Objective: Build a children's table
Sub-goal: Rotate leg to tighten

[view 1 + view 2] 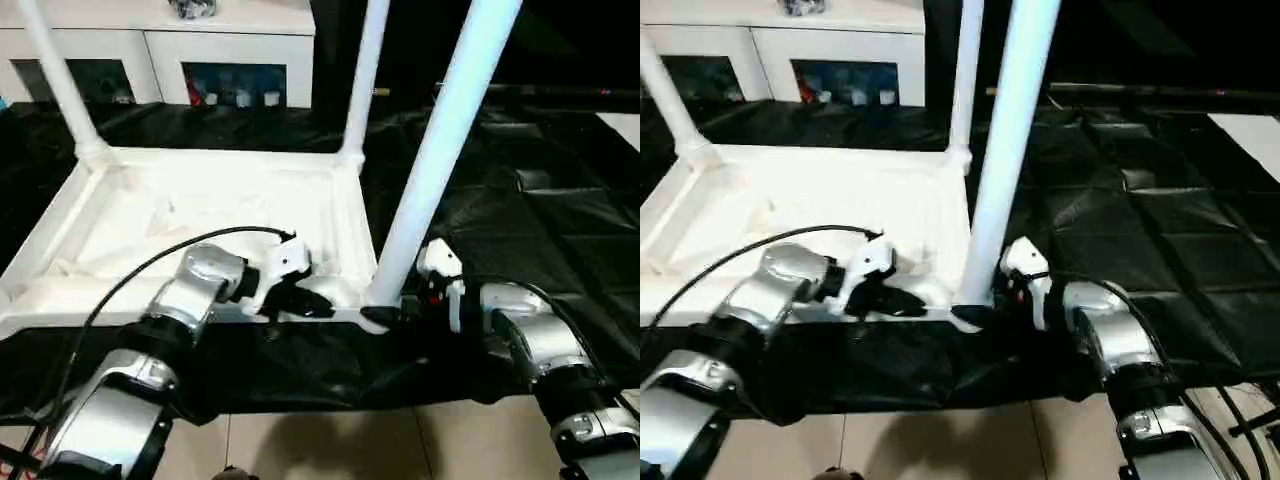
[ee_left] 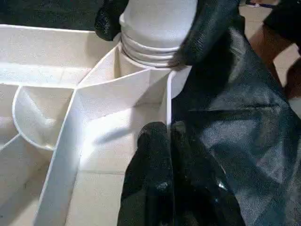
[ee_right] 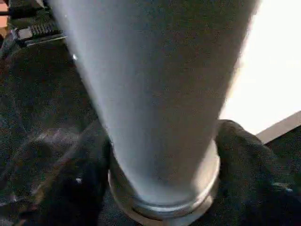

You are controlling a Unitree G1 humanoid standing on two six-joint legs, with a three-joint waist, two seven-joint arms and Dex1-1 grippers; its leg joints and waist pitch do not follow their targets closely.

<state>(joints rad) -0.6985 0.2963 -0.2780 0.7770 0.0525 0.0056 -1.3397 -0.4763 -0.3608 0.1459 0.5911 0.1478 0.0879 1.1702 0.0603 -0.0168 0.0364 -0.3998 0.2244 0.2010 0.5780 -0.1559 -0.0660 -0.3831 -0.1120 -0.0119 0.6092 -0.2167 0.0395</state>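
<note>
Upside-down tabletop (image 1: 200,215) lying on a black sheet (image 1: 520,220), ribs facing up. Two far legs (image 1: 365,80) already standing in the back corners. Near leg (image 1: 440,150) standing in the front corner socket, beside the right arm, leaning a little.

Right gripper (image 1: 392,312) wrapped round the bottom of that near leg, one black finger on each side, hugging it. Left gripper (image 2: 167,136) pinched shut on the thin rim wall of the tabletop, just beside that corner.

Best to hold the rim still, stand the leg up straight, then turn it slowly until the ridges at its bottom go all the way down. No yanking sideways.

Pale floor tiles (image 1: 330,440) in front of the sheet. White cabinet (image 1: 230,60) with glass doors at the back.
</note>
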